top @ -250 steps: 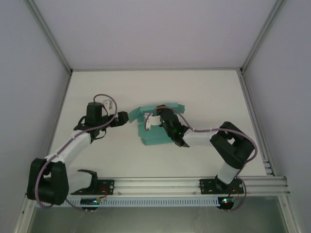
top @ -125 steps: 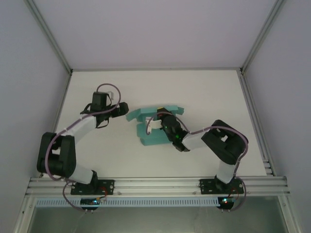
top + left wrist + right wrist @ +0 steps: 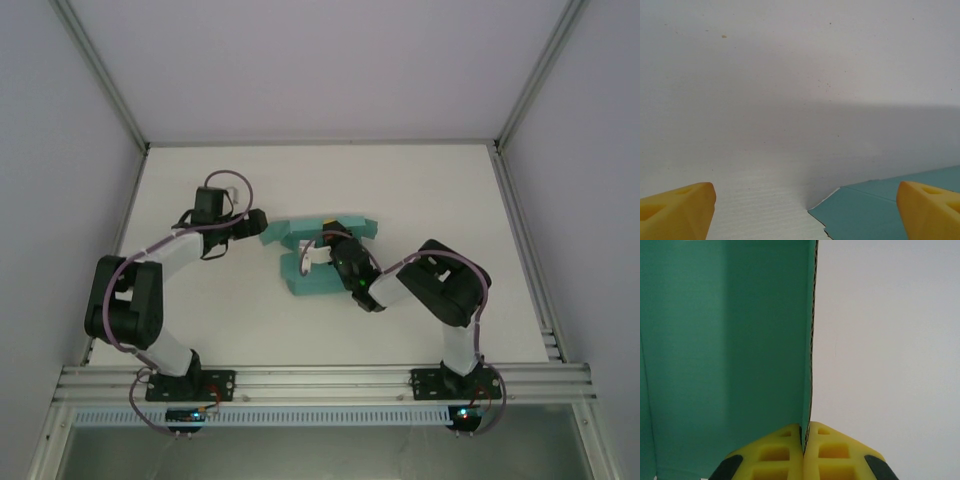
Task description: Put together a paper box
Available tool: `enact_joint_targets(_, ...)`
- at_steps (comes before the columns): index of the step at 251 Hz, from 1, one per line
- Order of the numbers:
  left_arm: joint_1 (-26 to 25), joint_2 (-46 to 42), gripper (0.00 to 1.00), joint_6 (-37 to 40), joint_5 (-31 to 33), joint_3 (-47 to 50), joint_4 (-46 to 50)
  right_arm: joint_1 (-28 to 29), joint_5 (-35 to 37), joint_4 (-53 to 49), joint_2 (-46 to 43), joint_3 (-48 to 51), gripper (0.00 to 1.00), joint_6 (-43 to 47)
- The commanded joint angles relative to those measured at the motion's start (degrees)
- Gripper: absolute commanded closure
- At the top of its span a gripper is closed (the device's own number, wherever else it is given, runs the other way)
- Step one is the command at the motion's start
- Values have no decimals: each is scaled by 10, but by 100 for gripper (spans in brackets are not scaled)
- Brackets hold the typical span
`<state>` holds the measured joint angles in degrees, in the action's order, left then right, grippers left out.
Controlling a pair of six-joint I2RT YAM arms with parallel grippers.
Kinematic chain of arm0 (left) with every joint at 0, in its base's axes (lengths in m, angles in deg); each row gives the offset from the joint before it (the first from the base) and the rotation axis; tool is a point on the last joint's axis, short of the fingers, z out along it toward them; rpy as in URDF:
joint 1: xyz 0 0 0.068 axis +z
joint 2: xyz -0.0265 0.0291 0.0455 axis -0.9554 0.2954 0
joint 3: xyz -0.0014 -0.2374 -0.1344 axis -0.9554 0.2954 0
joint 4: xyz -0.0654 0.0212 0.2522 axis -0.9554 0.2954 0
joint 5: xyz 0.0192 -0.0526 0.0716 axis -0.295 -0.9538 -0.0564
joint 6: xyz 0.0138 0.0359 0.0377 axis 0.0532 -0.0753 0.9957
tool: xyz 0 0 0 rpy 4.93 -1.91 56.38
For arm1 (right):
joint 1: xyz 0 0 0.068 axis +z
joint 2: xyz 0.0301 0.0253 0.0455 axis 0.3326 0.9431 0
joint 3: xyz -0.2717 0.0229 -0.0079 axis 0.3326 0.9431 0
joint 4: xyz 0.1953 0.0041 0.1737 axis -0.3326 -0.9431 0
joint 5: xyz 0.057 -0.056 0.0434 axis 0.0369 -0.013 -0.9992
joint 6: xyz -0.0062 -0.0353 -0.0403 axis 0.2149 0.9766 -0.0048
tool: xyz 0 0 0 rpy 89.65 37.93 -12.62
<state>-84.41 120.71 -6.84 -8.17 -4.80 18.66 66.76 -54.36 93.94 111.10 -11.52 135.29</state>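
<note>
The teal-green paper box (image 3: 312, 272) lies mid-table as a partly folded sheet with flaps. My right gripper (image 3: 327, 247) is shut on one raised panel; in the right wrist view the yellow fingertips (image 3: 785, 450) pinch the edge of that upright teal panel (image 3: 725, 345). My left gripper (image 3: 256, 224) sits just left of the box's far-left flap. In the left wrist view its yellow fingertips (image 3: 675, 212) stand wide apart, open, with a corner of the teal flap (image 3: 875, 210) raised above the table between them, untouched.
White table (image 3: 420, 190) inside a frame with grey walls. An aluminium rail (image 3: 320, 382) carries both arm bases at the near edge. The right arm's elbow (image 3: 450, 285) is folded close to the right of the box.
The left arm has moved its gripper a little farther back, still beside the box's left flap. The right arm has folded in, still pinching the panel, and the box has shifted slightly.
</note>
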Motion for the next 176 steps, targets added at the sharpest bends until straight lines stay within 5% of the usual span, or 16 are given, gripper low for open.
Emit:
enact_joint_targets(1,5,-26,3,21,23,8,7,0,11,-40,-5,6,100,10)
enact_joint_targets(31,12,-33,0,16,92,0,35,3,13,-54,-14,2,100,0)
enact_joint_targets(66,31,11,0,13,92,-29,46,4,13,-62,-18,1,100,-13)
enact_joint_targets(120,13,78,12,83,-75,-63,29,6,17,-79,-24,-4,100,-25)
enact_joint_targets(176,-16,10,33,112,-174,39,-85,8,18,-98,-43,0,100,-37)
